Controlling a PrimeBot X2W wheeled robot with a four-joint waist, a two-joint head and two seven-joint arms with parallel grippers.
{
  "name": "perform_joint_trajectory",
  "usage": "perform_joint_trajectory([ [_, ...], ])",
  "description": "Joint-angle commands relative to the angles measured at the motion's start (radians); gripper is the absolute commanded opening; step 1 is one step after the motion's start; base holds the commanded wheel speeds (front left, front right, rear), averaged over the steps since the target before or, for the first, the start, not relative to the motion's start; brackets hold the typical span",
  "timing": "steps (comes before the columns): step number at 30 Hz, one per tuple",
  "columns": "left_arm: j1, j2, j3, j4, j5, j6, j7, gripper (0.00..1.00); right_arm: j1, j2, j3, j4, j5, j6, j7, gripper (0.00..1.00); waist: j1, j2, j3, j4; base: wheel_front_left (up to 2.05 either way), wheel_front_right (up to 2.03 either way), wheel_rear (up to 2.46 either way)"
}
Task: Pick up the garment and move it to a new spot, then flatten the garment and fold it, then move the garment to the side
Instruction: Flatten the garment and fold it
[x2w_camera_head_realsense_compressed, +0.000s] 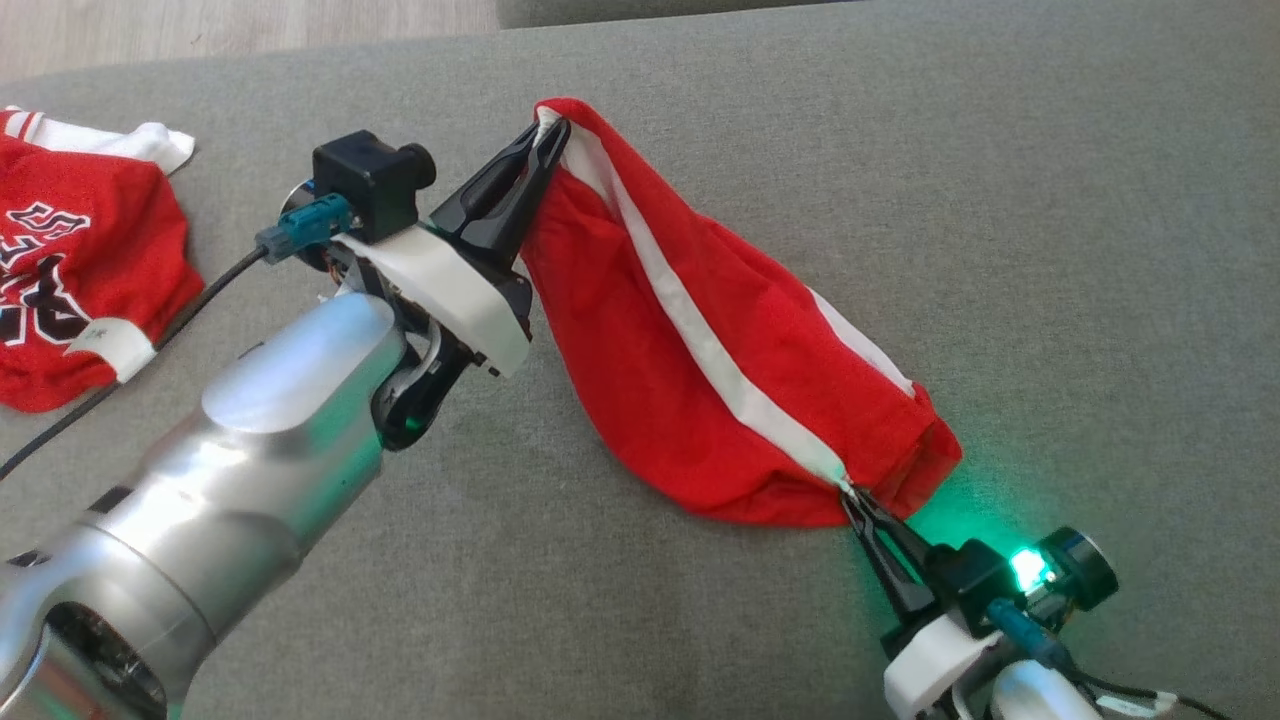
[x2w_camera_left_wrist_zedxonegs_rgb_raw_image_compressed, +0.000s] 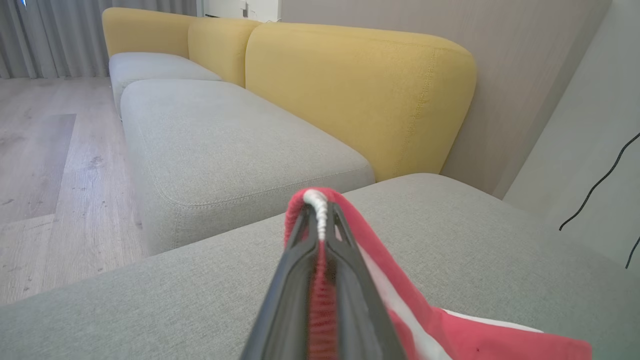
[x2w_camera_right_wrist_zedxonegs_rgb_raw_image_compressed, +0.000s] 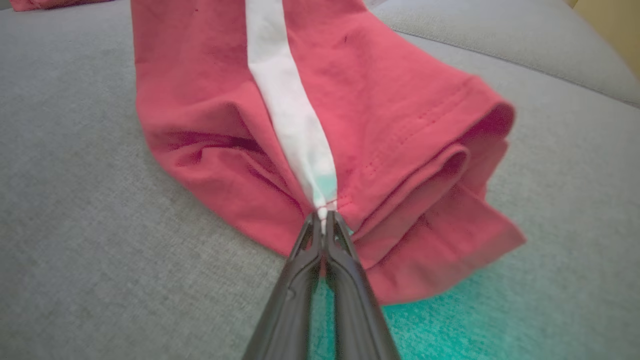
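My left gripper (x2w_camera_head_realsense_compressed: 548, 135) is pressed together on one end of the red cloth garment with a white stripe (x2w_camera_head_realsense_compressed: 620, 330). The cloth is bunched between the two dark fingers and a fold of it drapes over their tips. That end is raised off the grey woven fabric cushion (x2w_camera_head_realsense_compressed: 1000, 200), toward the middle of its far edge.

My right gripper (x2w_camera_head_realsense_compressed: 852, 497) is closed too, its fingertips pinching the hem just where the white stripe ends. It sits low, close to the cushion surface, toward the near right. A green light (x2w_camera_head_realsense_compressed: 1025, 568) at that wrist tints the fabric beside it.

The garment stretches between my two grippers in a diagonal across the cushion, sagging in the middle so that its lower fold rests on the grey fabric. The stripe runs along its length.

Near the far left corner lies a second red jersey with white trim and dark lettering (x2w_camera_head_realsense_compressed: 80, 260), well apart from the held garment. My black cable (x2w_camera_head_realsense_compressed: 150, 350) crosses it.
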Motion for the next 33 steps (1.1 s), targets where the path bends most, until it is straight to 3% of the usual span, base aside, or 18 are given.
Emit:
perform_joint_trajectory([
  [1, -0.068, 0.031, 0.034, -0.019, -0.006, 0.002, -0.012, 0.00, -0.022, -0.002, 0.009, -0.029, -0.013, 0.007, -0.011, 0.00, 0.0000, 0.0000, -0.002, -0.001, 0.00, 0.00, 0.00],
  [11, -0.043, 0.055, 0.102, -0.058, 0.037, 0.002, -0.012, 0.00, -0.007, -0.035, -0.145, -0.323, -0.063, 0.007, -0.011, 0.00, 0.0000, 0.0000, -0.071, -0.024, 0.00, 0.00, 0.00],
  [18, -0.081, 0.060, 0.254, -0.103, 0.098, 0.002, -0.012, 0.00, -0.147, -0.160, -0.261, -0.403, -0.051, 0.007, -0.011, 0.00, 0.0000, 0.0000, -0.065, -0.054, 0.00, 0.00, 0.00],
  [20, -0.130, 0.038, 0.358, -0.125, 0.163, 0.002, -0.012, 0.00, -0.314, -0.240, -0.278, -0.365, -0.030, 0.007, -0.011, 0.00, 0.0000, 0.0000, -0.024, -0.068, 0.00, 0.00, 0.00],
  [23, -0.197, -0.011, 0.507, -0.158, 0.253, 0.002, -0.012, 0.00, -0.505, -0.308, -0.298, -0.324, -0.041, 0.007, -0.011, 0.00, 0.0000, 0.0000, 0.030, -0.071, 0.00, 0.00, 0.00],
  [28, -0.234, -0.102, 0.700, -0.253, 0.379, 0.002, -0.012, 0.00, -0.696, -0.353, -0.317, -0.313, -0.073, 0.007, -0.011, 0.00, 0.0000, 0.0000, 0.089, -0.070, 0.00, 0.00, 0.00],
  [31, -0.198, -0.135, 0.746, -0.333, 0.436, 0.002, -0.012, 0.00, -0.766, -0.359, -0.340, -0.321, -0.089, 0.007, -0.011, 0.00, 0.0000, 0.0000, 0.104, -0.075, 0.00, 0.00, 0.00],
  [33, -0.162, -0.131, 0.708, -0.374, 0.446, 0.002, -0.012, 0.00, -0.779, -0.370, -0.354, -0.326, -0.103, 0.007, -0.011, 0.00, 0.0000, 0.0000, 0.107, -0.075, 0.00, 0.00, 0.00],
])
